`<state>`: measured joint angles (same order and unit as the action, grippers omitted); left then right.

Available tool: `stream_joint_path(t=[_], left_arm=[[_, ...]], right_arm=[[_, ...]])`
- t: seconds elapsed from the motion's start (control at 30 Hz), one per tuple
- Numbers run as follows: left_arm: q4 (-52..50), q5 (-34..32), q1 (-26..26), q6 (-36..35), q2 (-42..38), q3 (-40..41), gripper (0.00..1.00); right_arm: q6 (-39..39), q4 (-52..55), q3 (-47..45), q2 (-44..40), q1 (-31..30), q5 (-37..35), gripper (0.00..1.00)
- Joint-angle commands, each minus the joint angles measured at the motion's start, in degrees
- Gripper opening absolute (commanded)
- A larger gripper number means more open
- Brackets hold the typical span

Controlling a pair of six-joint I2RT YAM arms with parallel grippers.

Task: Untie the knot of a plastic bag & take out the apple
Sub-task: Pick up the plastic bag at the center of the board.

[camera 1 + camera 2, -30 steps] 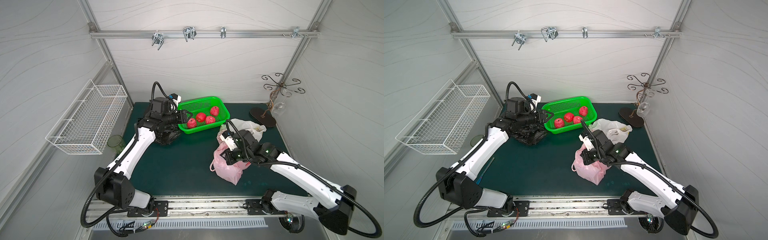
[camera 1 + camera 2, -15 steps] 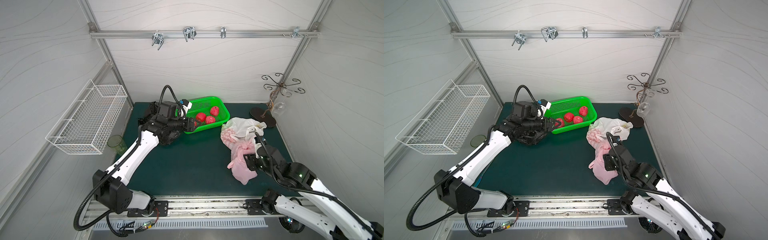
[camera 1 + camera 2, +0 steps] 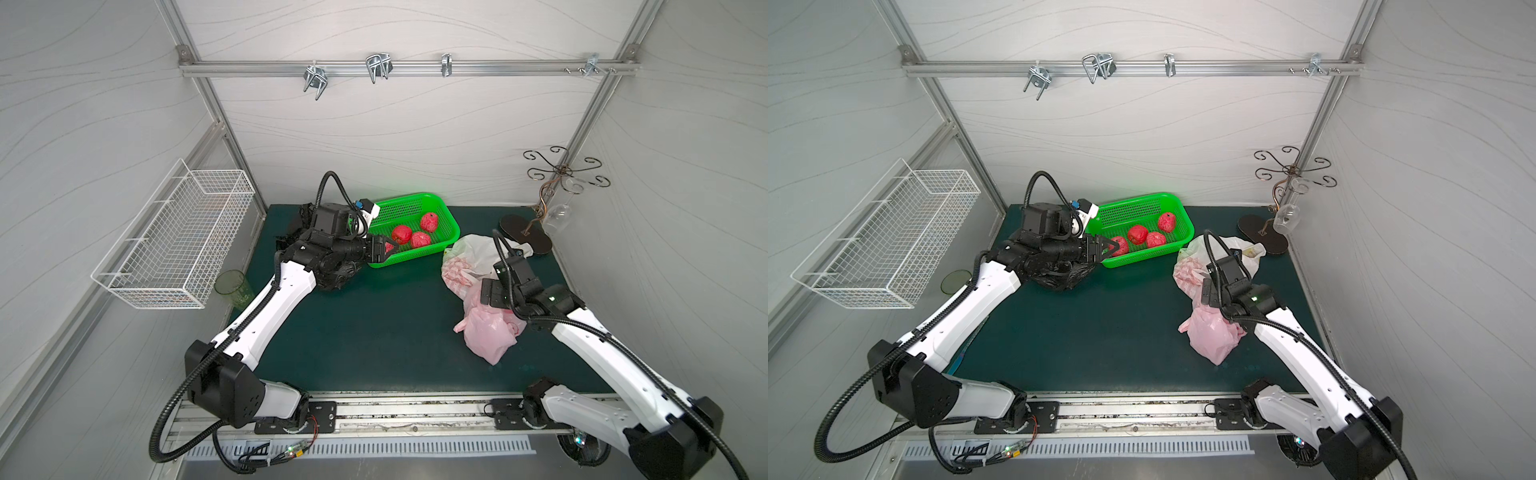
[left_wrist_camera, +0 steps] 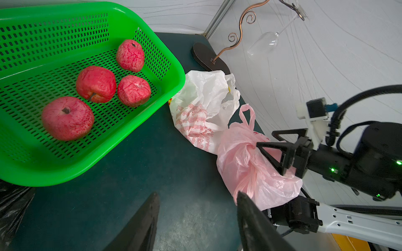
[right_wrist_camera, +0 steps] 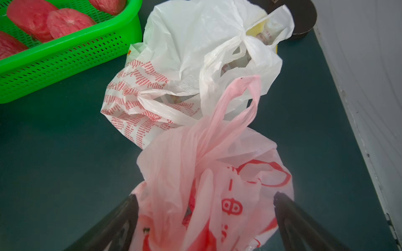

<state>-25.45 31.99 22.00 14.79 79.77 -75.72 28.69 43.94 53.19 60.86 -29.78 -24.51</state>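
Pink bag point(image 5: 217, 169) lies between parted jaws of your right gripper point(image 5: 205, 194), four o'clock on the green mat point(image 3: 374, 324); left gripper point(image 4: 196, 193) gapes too; white walls point(image 3: 374, 137).

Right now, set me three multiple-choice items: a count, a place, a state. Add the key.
1. How many red apples lie in the green perforated plastic basket? A. two B. four C. six
2. Where is the pink plastic bag? A. inside the green basket B. on top of the apples C. on the dark green tabletop beside the white red-printed plastic bag
3. How does the right gripper stand? A. open, a jaw on either side of the pink bag B. shut on the bag's handle C. shut on an apple
Key: 1 B: the left wrist view shows four. 2 C: both top views show it there. 3 A: the right wrist view shows the jaws wide apart.
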Motion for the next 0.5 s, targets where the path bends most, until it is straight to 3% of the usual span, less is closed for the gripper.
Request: stream_joint_path(t=[0.0, 0.13, 0.27, 0.47], left_arm=[[1.63, 0.56, -0.33, -0.28, -0.65, -0.43, 0.59], [2.06, 1.89, -1.07, 0.41, -0.84, -0.42, 0.59], [2.6, 2.0, -1.43, 0.62, -1.39, -0.1, 0.59], [2.51, 1.9, -1.77, 0.55, -1.8, -0.13, 0.59]], right_arm=[[0.15, -2.25, -0.62, 0.4, 0.98, 6.75, 0.73], [1.04, -2.29, 0.41, -3.03, 3.67, 7.64, 0.03], [-0.56, -1.67, 5.62, -3.76, 7.31, 6.43, 0.0], [-6.14, -1.62, 15.59, -8.01, 6.12, -1.77, 0.0]])
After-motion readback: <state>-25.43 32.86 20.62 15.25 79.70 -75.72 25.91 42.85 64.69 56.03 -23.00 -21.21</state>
